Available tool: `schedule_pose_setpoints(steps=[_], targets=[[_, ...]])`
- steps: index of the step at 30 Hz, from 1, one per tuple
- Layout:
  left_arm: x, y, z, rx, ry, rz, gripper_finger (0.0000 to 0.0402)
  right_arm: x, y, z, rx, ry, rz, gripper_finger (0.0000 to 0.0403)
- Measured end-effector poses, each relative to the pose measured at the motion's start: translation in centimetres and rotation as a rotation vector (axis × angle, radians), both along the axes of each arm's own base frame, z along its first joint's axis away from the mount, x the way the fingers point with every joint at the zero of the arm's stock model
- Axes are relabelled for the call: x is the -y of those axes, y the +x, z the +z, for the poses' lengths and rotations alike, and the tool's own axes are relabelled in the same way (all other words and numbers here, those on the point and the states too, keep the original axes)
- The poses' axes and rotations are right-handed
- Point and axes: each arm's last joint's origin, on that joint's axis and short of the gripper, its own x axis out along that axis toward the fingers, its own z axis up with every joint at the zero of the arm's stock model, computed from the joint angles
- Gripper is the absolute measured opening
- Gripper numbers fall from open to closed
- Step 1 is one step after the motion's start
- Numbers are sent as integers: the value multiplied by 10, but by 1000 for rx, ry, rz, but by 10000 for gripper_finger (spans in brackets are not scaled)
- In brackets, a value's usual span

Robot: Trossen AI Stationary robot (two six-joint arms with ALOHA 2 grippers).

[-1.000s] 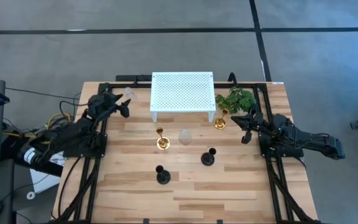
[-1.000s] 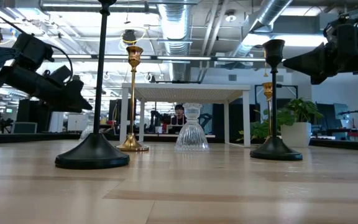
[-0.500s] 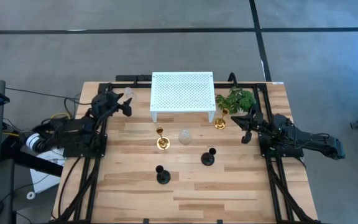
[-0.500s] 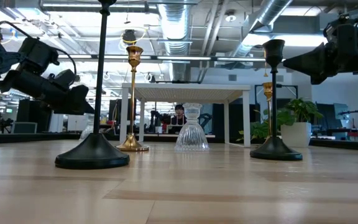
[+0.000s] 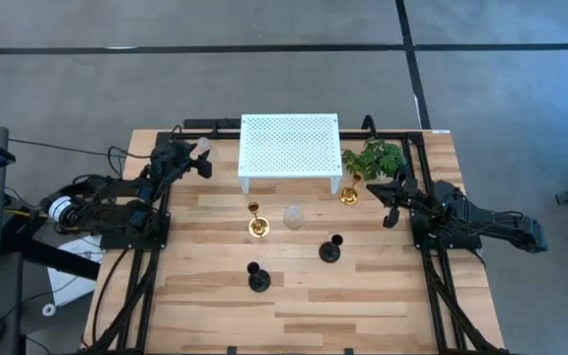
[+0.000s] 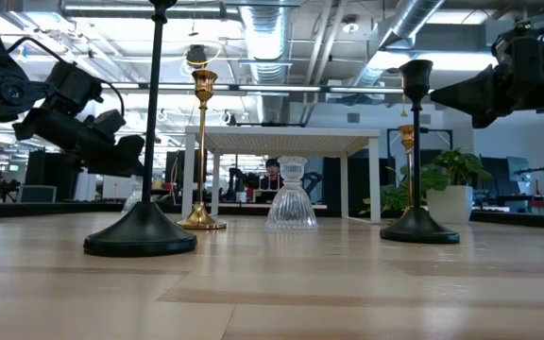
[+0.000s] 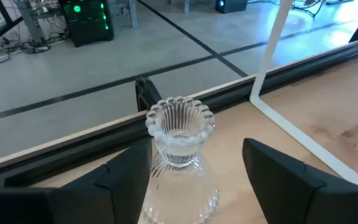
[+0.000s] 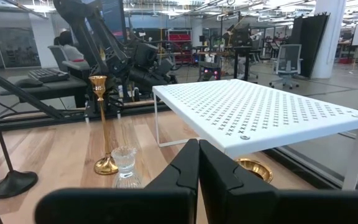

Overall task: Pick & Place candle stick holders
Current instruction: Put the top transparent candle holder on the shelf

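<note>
The left gripper (image 7: 182, 186) sits at the bench's (image 5: 363, 296) ten o'clock, fingers apart either side of a glass holder (image 7: 178, 158), apparently lined up to grasp it. The right gripper (image 5: 390, 202), fingers together, waits at three o'clock.

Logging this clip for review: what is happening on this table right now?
The left hand, open, is closing in on a clear glass candle holder at the table's far left corner, beside the white perforated rack; the holder sits between its fingers, not yet gripped. The right hand waits shut near the plant. Two gold and two black holders stand untouched mid-table.
</note>
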Motion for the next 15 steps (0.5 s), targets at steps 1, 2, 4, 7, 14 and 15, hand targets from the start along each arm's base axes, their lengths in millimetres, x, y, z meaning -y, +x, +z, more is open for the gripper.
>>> schedule_pose_setpoints(steps=[1, 2, 4, 7, 14, 15], targets=[[0, 0, 0, -1, -1, 0, 246, 0, 0, 0, -1, 0, 0, 0], [0, 0, 0, -1, -2, 0, 243, 0, 0, 0, -1, 0, 0, 0], [0, 0, 0, -2, -4, 0, 239, 0, 0, 0, 0, 0, 0, 0], [0, 0, 0, 0, -5, 3, 238, 0, 0, 0, 0, 0, 0, 0], [0, 0, 0, 22, -10, 12, 251, 0, 0, 0, 0, 0, 0, 0], [0, 0, 0, 25, -11, 13, 253, 0, 0, 0, -1, 0, 0, 0]])
